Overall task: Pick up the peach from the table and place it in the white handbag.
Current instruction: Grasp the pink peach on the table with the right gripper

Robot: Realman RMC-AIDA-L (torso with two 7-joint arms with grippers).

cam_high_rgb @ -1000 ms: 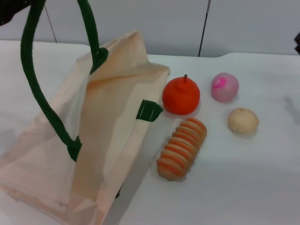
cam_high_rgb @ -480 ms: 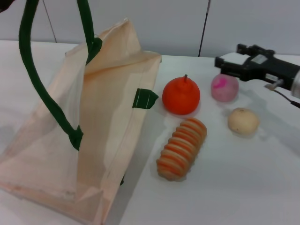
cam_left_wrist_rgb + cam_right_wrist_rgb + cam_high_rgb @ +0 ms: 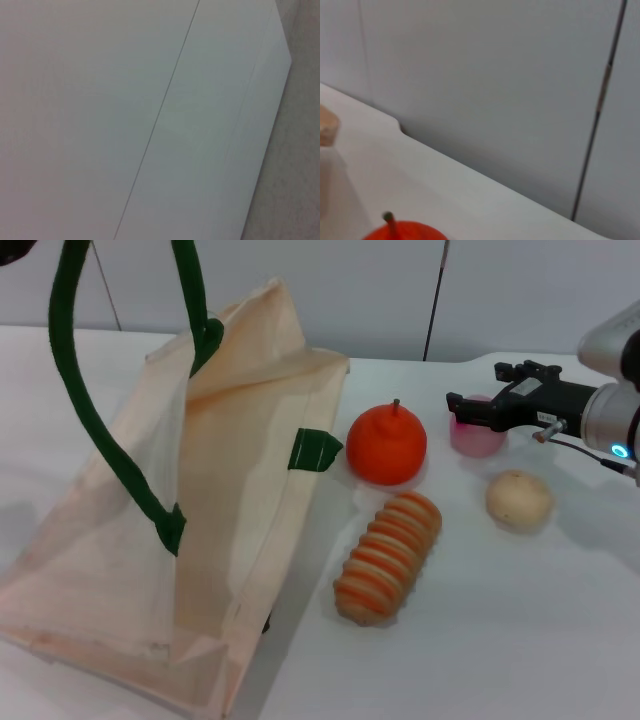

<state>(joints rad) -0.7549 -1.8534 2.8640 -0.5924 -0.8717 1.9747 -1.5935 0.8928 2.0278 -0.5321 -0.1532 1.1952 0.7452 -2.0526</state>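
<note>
- Pale-pink peach (image 3: 476, 436) sits on the white counter (image 3: 520, 620) toward the back right, partly covered by the black right tool (image 3: 462, 407), which reaches in from the right edge of the head view.
- Right tool's dark fingers (image 3: 478, 405) lie across the top of the peach; whether they are spread or closed on the fruit cannot be told from the head view.
- Cream white handbag (image 3: 200, 540) stands slumped on the left of the counter, well apart from the peach, its mouth facing up and toward the fruit.
- One dark green handle (image 3: 85, 410) is lifted in a tall loop that runs out of the top left corner of the head view; only a dark bit of the left tool shows in that corner.
- Bright orange stemmed fruit (image 3: 386, 445) rests between the bag and the peach, just beside the bag's edge; its top also shows in the right wrist view (image 3: 402, 231).
- Striped orange-and-cream loaf (image 3: 387, 556) lies in front of the orange fruit.
- Beige ball (image 3: 518, 499) sits near the peach, on the near side of it.
- Left wrist view shows only a plain grey wall panel (image 3: 125, 115).
</note>
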